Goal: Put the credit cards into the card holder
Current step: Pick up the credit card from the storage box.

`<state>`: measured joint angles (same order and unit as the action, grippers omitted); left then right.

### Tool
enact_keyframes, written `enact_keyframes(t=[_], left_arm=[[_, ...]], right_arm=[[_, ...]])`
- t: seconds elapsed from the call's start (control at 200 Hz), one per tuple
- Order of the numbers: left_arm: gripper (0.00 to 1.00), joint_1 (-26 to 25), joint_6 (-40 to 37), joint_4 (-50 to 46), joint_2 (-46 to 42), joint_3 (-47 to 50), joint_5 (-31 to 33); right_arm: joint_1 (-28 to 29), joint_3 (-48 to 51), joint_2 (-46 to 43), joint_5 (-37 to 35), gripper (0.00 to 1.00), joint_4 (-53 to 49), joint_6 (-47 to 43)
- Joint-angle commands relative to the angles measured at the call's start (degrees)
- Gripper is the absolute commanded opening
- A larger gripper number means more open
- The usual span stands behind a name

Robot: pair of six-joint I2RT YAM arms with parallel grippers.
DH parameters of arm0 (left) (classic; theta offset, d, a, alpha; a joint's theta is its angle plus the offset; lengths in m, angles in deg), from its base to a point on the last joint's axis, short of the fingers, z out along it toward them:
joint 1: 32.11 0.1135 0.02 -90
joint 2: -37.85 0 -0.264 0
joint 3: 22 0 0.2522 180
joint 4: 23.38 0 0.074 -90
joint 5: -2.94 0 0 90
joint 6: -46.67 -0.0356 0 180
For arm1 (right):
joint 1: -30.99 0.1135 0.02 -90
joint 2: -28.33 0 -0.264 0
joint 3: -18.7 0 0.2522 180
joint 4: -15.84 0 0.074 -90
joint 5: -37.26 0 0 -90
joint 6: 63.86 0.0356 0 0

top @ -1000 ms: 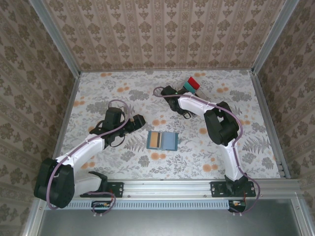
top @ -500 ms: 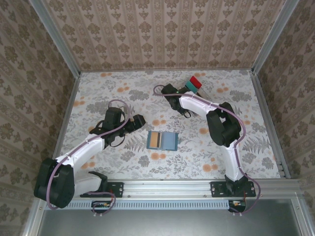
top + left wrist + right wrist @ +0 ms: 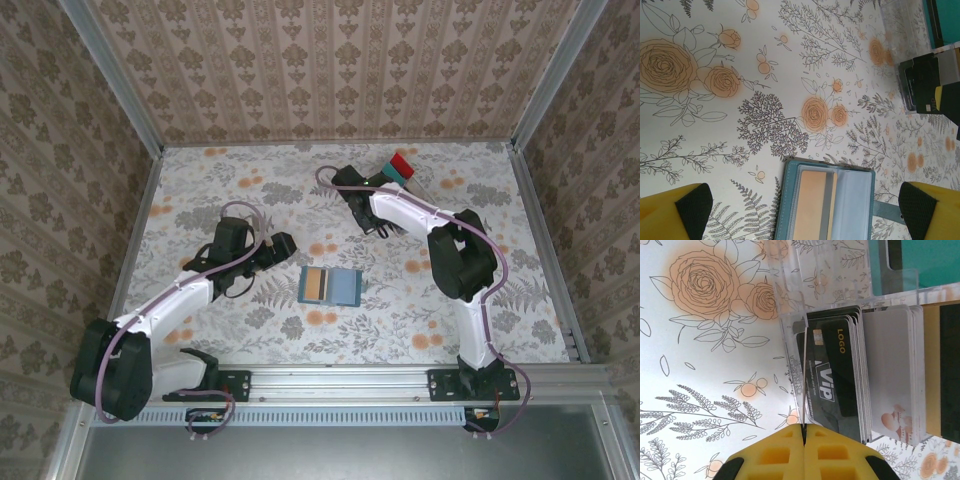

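Note:
The card holder (image 3: 331, 286) lies open mid-table, teal outside, pale blue inside, with a tan credit card (image 3: 815, 207) in its left panel. My left gripper (image 3: 805, 207) hovers open just off its back-left corner. At the back, more credit cards stand in a clear tray (image 3: 790, 340): a dark "VIP" card (image 3: 832, 370) in front and whitish ones (image 3: 890, 365) behind. My right gripper (image 3: 803, 427) is shut on a thin card (image 3: 802, 370) seen edge-on at the tray's front; its colour is hidden. The right gripper (image 3: 372, 182) sits beside the tray.
Red and teal pieces (image 3: 398, 165) stand in the tray's far part. Patterned walls close in the table on three sides. Open flowered tabletop lies between the tray and the card holder and to the left.
My right gripper's fingers have closed onto the card's edge, and the right arm has shifted slightly toward the tray. The left arm has not moved.

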<state>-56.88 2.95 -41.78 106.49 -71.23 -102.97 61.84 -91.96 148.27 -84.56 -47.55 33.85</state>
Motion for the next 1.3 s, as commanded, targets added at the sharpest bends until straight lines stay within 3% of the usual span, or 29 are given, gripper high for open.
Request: enact_keyframes(t=[0.0,0.265,0.54,0.585,0.94,1.29], left_arm=[[1.00,-0.54,0.43,-1.15,0.20,-1.97,-0.69],[0.99,-0.98,0.06,-0.99,0.87,-3.11,-1.82],[0.91,-0.98,0.60,0.08,2.68,-4.98,-4.90],[0.90,-2.80,0.80,0.41,2.89,-5.42,-5.48],[0.80,-3.88,3.59,4.50,6.07,-9.16,-11.15],[0.75,-3.70,9.96,14.80,10.84,-9.89,-19.17]], right_arm=[[-0.35,-0.07,-2.47,3.37,0.00,-2.32,1.61],[-0.35,1.73,-8.33,10.23,0.00,-2.36,6.43],[-0.35,8.75,-18.07,20.14,0.00,1.93,13.69],[-0.35,10.19,-19.95,22.33,0.00,2.98,15.32],[-0.35,24.85,-32.26,44.65,0.00,21.40,30.57],[-0.35,35.31,-36.18,55.73,0.00,35.56,41.81]])
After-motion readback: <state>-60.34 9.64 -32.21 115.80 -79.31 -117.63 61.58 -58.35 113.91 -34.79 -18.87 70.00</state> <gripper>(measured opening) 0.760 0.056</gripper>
